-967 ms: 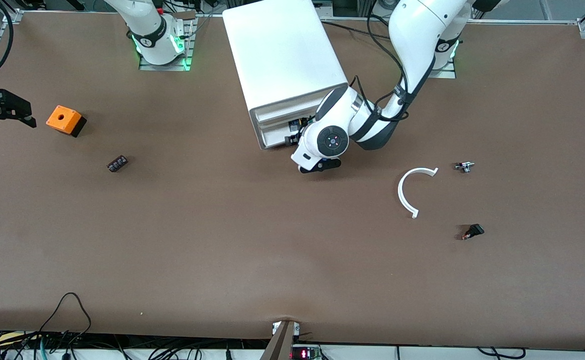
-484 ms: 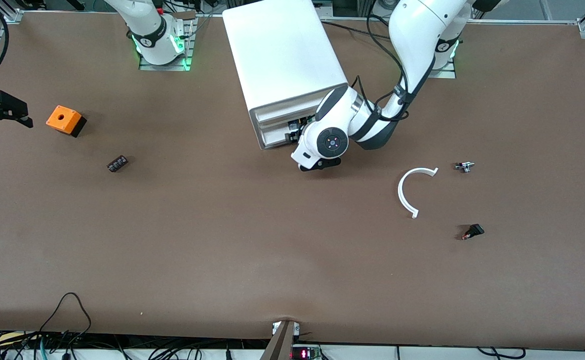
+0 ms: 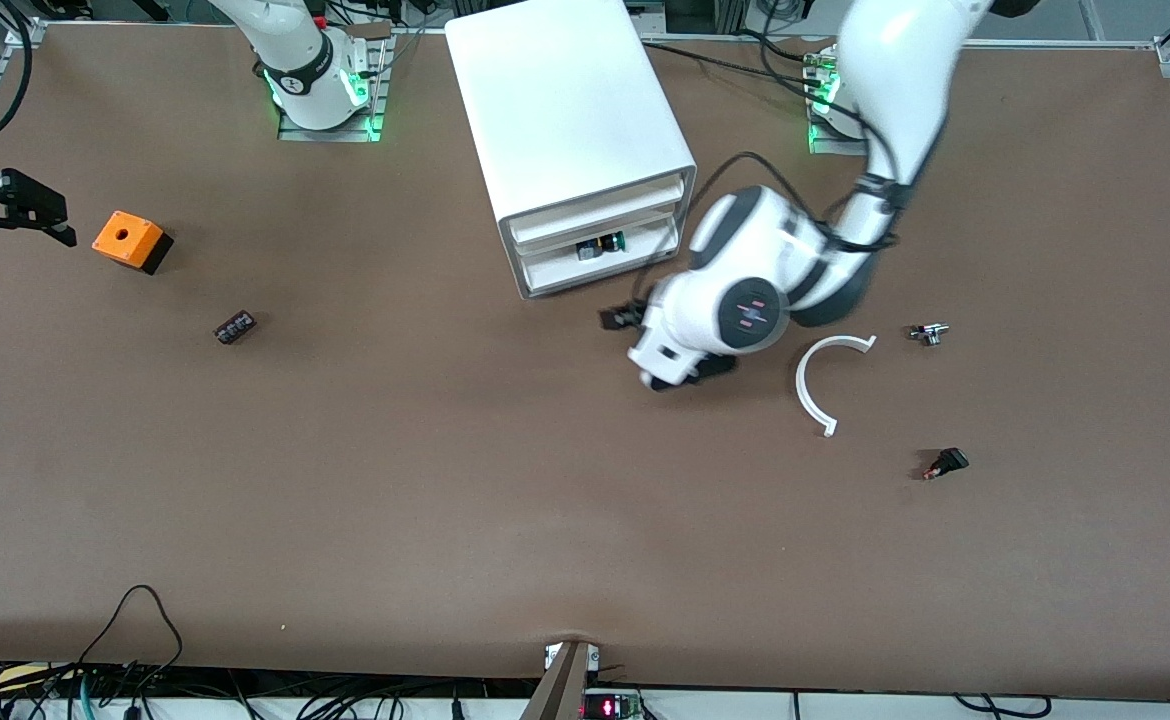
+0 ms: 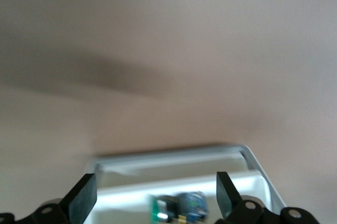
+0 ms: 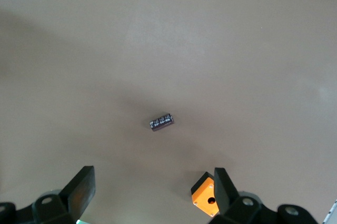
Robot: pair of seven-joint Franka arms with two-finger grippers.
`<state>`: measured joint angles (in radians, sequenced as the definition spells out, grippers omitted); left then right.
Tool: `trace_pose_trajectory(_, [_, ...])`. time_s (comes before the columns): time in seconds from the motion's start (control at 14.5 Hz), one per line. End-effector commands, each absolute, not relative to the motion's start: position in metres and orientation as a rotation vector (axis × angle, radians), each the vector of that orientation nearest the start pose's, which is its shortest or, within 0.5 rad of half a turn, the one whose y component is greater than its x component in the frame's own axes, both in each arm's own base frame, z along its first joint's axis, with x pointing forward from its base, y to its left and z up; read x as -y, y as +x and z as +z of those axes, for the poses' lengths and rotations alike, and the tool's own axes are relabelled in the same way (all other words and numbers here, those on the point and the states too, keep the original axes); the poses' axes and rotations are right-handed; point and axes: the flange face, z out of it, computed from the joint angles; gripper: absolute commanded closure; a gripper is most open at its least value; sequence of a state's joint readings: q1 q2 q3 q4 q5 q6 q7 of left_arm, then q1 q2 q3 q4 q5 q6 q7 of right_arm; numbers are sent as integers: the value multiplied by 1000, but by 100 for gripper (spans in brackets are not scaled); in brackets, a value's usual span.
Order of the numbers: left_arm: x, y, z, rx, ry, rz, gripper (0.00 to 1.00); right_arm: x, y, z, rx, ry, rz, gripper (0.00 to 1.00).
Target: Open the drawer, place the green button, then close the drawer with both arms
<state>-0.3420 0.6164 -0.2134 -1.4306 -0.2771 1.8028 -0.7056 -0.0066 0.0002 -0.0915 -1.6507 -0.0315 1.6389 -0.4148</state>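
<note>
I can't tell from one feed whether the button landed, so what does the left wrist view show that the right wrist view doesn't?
Only the left wrist view shows the open drawer with the button lying in it, framed by the open left gripper. Only the right wrist view shows the orange box and a small dark cylinder, below the open right gripper. Both show bare brown table.

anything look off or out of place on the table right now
One thing stands out: the cabinet sits skewed to the table edges, and its drawer stands open with the button lying inside. The left gripper, open, is over the table just in front of it. The right gripper waits open beside the orange box.
</note>
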Motion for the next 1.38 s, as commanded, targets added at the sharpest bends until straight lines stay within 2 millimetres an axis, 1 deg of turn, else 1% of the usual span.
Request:
trace_pose_trajectory(0.0, [314,613,357,212,-3205,585,0,57,549,595,479,-3119,26,0])
trace_pose_trajectory(0.07, [293,622,362,130,-3203,542,0,57,550,591,491,-3115,40,0])
trace_pose_trajectory(0.14, [274,630,367,49,-3186,486,0,53,551,590,516,-3113,43,0])
trace_pose_trajectory(0.21, [252,639,376,-16,-3161,419,0,46,552,590,527,-3110,40,0])
trace_pose_trajectory(0.41, [201,654,417,-190,-3095,246,0,47,551,593,530,-3111,31,0])
trace_pose_trajectory(0.48, [188,656,432,-252,-3081,203,0,47,551,594,533,-3112,29,0])
trace_pose_trajectory(0.55, [179,656,453,-309,-3068,152,0,47,552,593,533,-3112,31,0])
trace_pose_trajectory(0.62, [169,652,478,-346,-3056,98,0,47,552,592,530,-3112,34,0])
trace_pose_trajectory(0.76, [145,648,511,-309,-3059,48,0,48,553,596,525,-3114,19,0])
trace_pose_trajectory(0.83, [132,643,526,-269,-3062,19,0,49,553,596,530,-3113,19,0])
trace_pose_trajectory(0.9, [113,641,544,-216,-3060,-24,0,50,553,595,525,-3114,22,0])
trace_pose_trajectory(0.97, [104,629,560,-195,-3055,-47,0,50,553,595,521,-3115,22,0])
trace_pose_trajectory(1.04, [92,611,567,-168,-3053,-47,0,50,554,595,511,-3117,19,0])
trace_pose_trajectory(1.11, [72,592,574,-110,-3094,-37,0,50,554,595,509,-3117,19,0])
trace_pose_trajectory(1.17, [62,575,581,-80,-3129,-36,0,50,554,595,508,-3116,19,0])
trace_pose_trajectory(1.24, [51,562,586,-51,-3129,-42,0,49,554,595,511,-3117,19,0])
trace_pose_trajectory(1.31, [45,551,592,-28,-3129,-47,0,49,554,595,515,-3115,19,0])
